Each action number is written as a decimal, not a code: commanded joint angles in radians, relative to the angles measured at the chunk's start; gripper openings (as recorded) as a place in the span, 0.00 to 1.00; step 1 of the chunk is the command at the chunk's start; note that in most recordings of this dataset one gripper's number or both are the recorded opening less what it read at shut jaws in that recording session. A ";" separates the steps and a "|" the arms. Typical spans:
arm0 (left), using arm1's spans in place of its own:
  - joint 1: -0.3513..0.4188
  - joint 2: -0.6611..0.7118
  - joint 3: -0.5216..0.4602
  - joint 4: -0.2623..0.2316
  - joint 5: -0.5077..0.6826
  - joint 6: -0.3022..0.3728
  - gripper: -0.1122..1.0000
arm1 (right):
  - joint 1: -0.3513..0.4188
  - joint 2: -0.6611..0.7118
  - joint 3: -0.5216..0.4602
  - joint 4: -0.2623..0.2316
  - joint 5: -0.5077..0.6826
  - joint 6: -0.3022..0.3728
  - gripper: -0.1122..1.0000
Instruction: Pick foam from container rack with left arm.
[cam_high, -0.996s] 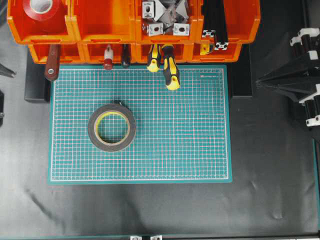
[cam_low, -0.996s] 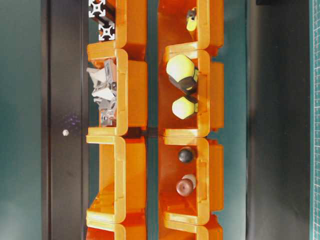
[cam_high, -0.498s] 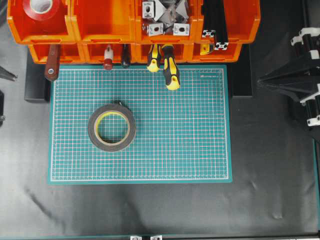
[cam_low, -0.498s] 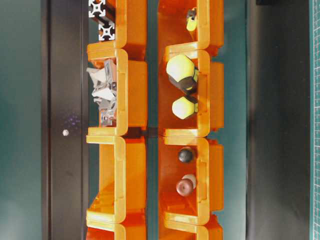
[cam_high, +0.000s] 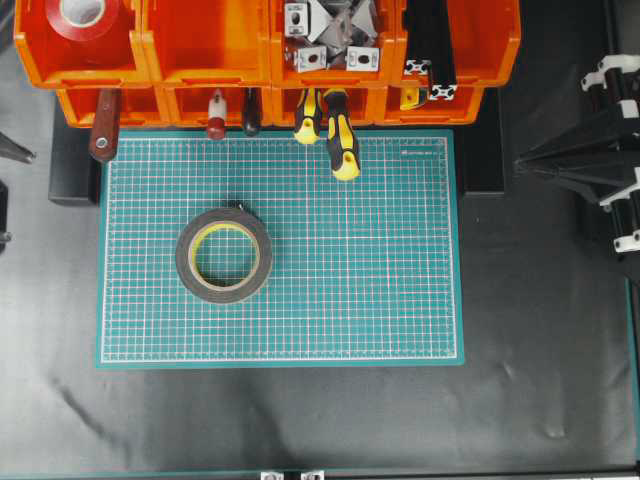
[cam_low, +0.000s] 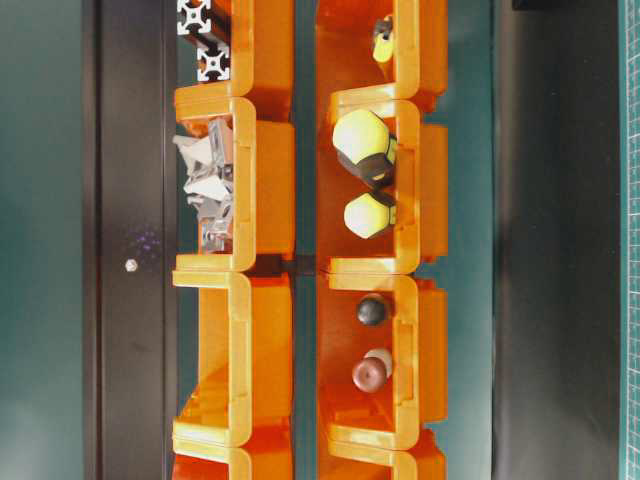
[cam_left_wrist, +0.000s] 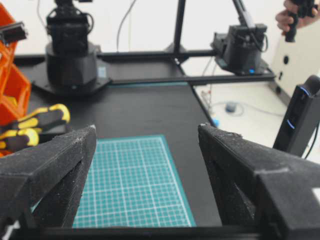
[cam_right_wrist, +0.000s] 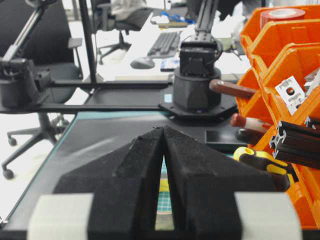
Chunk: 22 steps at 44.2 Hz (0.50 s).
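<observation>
1 thing settles most of it: the foam (cam_high: 224, 255) lies flat on the green mat (cam_high: 400, 300), well apart from the rack (cam_high: 200, 45), so we judge the pick out of the bins done and the roll set down. Our left gripper (cam_left_wrist: 147, 150) holds nothing, its jaws spread wide, with only mat and table (cam_left_wrist: 150, 107) between them. The right gripper (cam_right_wrist: 163, 150) has its jaws nearly shut, a thin slit left, empty too. Farther back, 2 rows of bins hold the red tape (cam_high: 80, 15), screwdrivers (cam_high: 340, 140) and brackets (cam_high: 330, 35). We see little left beyond parking the arms.
</observation>
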 joint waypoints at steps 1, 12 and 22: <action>-0.002 0.009 -0.009 0.002 -0.005 0.000 0.81 | 0.002 0.011 -0.011 0.003 -0.005 0.002 0.10; -0.002 -0.015 0.000 0.002 -0.005 0.000 0.81 | 0.002 0.011 0.000 0.003 0.011 0.000 0.10; -0.002 -0.043 0.023 0.002 -0.005 -0.002 0.81 | 0.009 0.009 0.000 0.003 0.054 0.002 0.10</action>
